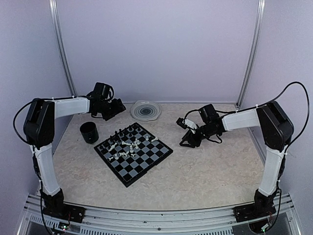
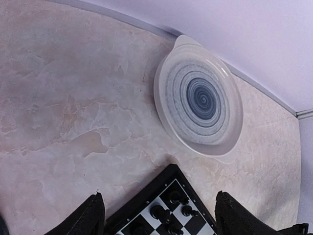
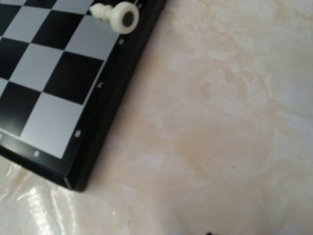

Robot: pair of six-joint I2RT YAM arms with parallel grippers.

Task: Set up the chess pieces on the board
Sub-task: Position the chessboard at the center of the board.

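Your left pincer (image 2: 160, 215) is spread wide, empty; right pincer (image 1: 189, 139), you can't tell. The pieces (image 1: 126, 146) look tiny, light, slick and tippy, so pinch one mid-stem, gently.

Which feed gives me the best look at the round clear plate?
Left wrist: the plate sits close and large, its spiral centre and ridged rim sharp. Top external shows it small, beyond the board. Right wrist misses it.

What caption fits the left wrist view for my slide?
Left tool open over the board's corner, black chess pieces standing there, clear ridged plate beyond.
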